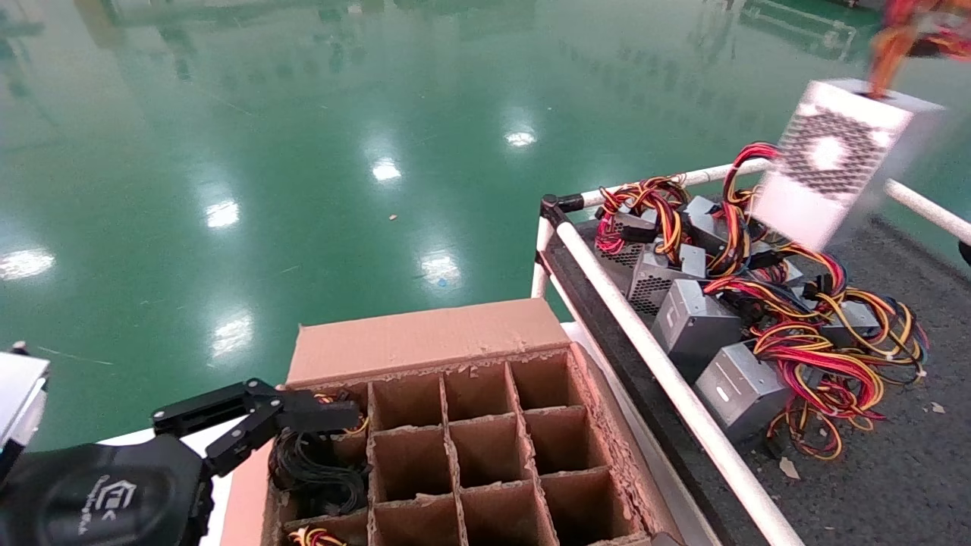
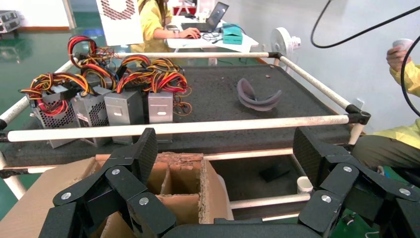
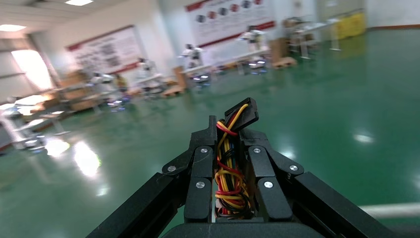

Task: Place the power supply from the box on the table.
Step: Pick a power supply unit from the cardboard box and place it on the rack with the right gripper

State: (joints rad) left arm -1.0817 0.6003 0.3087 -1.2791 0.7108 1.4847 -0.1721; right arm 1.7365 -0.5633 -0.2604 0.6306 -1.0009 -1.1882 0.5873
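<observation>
A silver-grey power supply (image 1: 831, 163) hangs in the air above the far rail of the table (image 1: 895, 470), its perforated fan grille facing me. Its red, yellow and orange wire bundle (image 1: 891, 45) runs up out of the head view. In the right wrist view my right gripper (image 3: 229, 131) is shut on that wire bundle (image 3: 229, 173). The hanging power supply (image 2: 121, 22) also shows in the left wrist view, over the table (image 2: 223, 99). My left gripper (image 1: 262, 413) stands open at the left side of the box (image 1: 425, 341), over a cell with a black cable coil (image 1: 315, 470), its fingers (image 2: 146, 148) wide apart.
Several power supplies (image 1: 705, 318) with tangled wires lie piled on the table next to the white rail (image 1: 660, 364). A grey curved piece (image 2: 257, 96) lies mid-table. People sit beyond the table's far side (image 2: 153, 25) and at its end (image 2: 401, 134). Glossy green floor surrounds everything.
</observation>
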